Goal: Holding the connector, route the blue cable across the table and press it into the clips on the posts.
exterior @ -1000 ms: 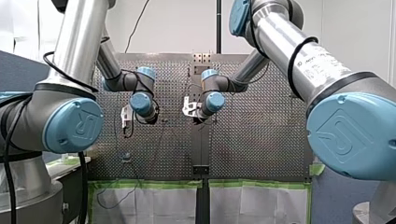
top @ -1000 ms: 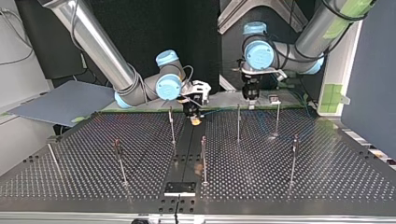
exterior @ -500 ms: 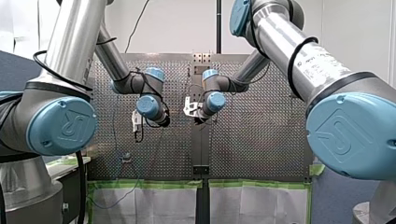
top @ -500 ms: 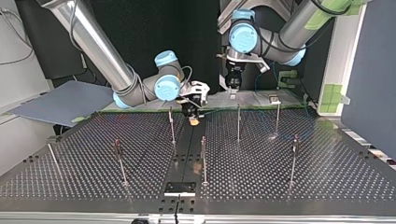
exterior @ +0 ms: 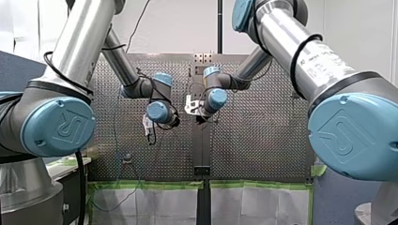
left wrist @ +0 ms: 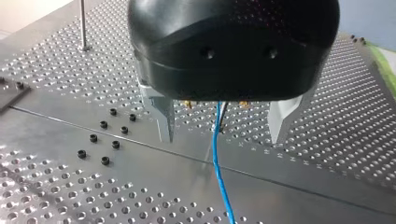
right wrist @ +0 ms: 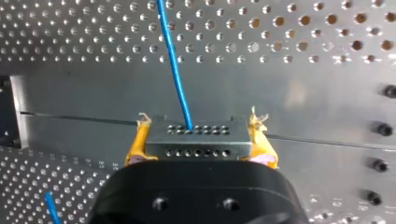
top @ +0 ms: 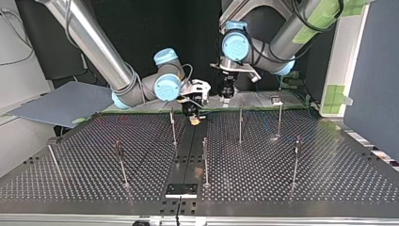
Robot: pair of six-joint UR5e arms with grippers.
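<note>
The perforated table (top: 291, 183) carries thin posts (top: 240, 123) near the connector (right wrist: 196, 145). My right gripper (right wrist: 198, 140) clamps that connector between yellow pads, probably to anchor the blue cable (right wrist: 175, 70). Just beside the connector, my left gripper (left wrist: 222, 122) gapes wide, straddling the cable untouched, likely to guide it.

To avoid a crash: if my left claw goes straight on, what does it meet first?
Left claw: likely the blue cable between its open fingers, then the perforated table; depth unclear.
</note>
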